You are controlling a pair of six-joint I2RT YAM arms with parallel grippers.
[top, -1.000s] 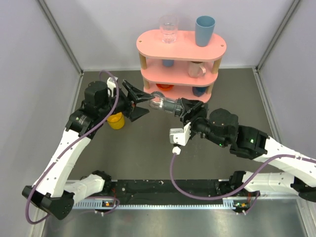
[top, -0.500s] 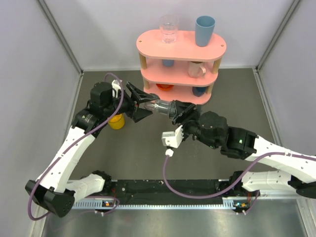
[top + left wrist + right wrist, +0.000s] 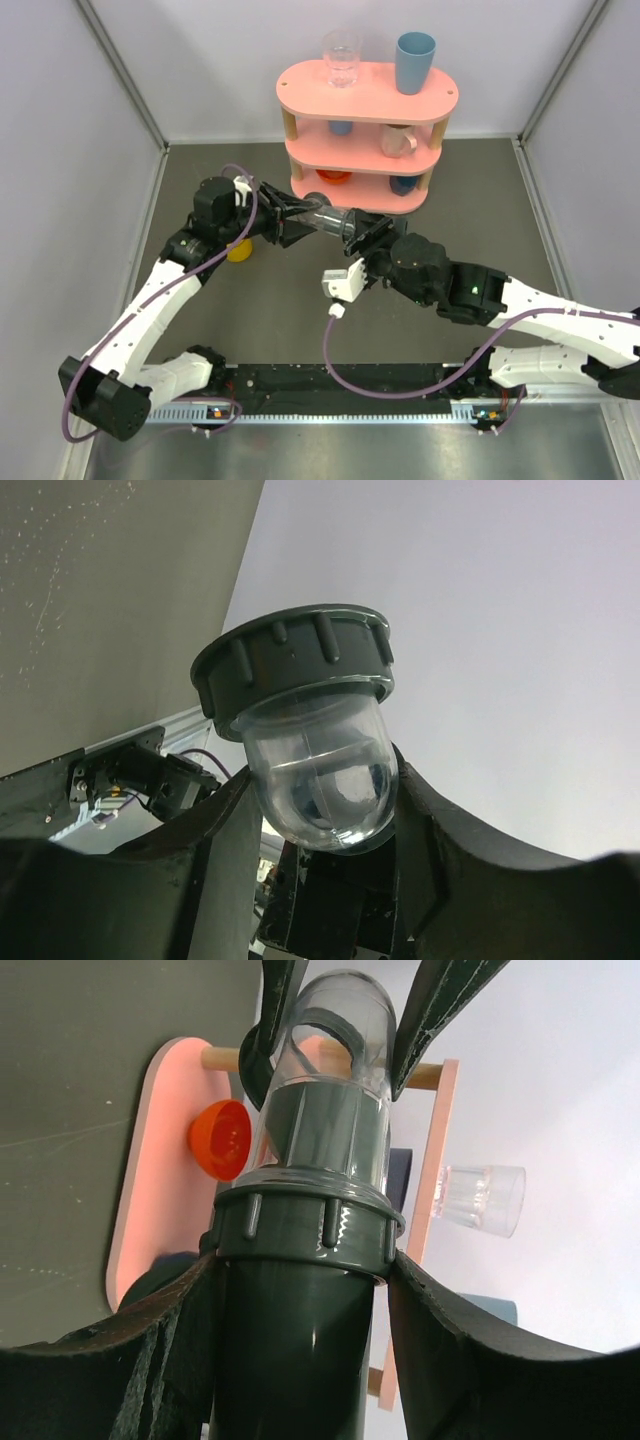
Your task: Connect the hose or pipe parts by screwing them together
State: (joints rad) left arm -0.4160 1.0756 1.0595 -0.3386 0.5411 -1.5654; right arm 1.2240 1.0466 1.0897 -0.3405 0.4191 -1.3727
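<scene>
The two pipe parts are held joined end to end in the air in front of the shelf. The translucent smoky-grey tube (image 3: 325,217) (image 3: 315,760) (image 3: 330,1070) has its rounded end between my left gripper's (image 3: 297,214) (image 3: 322,795) fingers (image 3: 275,1020), which press on both its sides. A ribbed dark collar (image 3: 295,660) (image 3: 305,1225) sits where the tube meets the dark grey fitting (image 3: 355,226) (image 3: 300,1360). My right gripper (image 3: 366,233) (image 3: 303,1280) is shut on the fitting's stem, just behind the collar.
A pink three-tier shelf (image 3: 365,92) stands just behind the parts, with a clear glass (image 3: 341,55) and a blue cup (image 3: 414,60) on top and a mug (image 3: 398,140) and an orange bowl (image 3: 333,177) below. A yellow cup (image 3: 238,250) sits under my left arm.
My left gripper moved right over the tube's end and closed on it. My right arm carried the joined parts leftwards towards it.
</scene>
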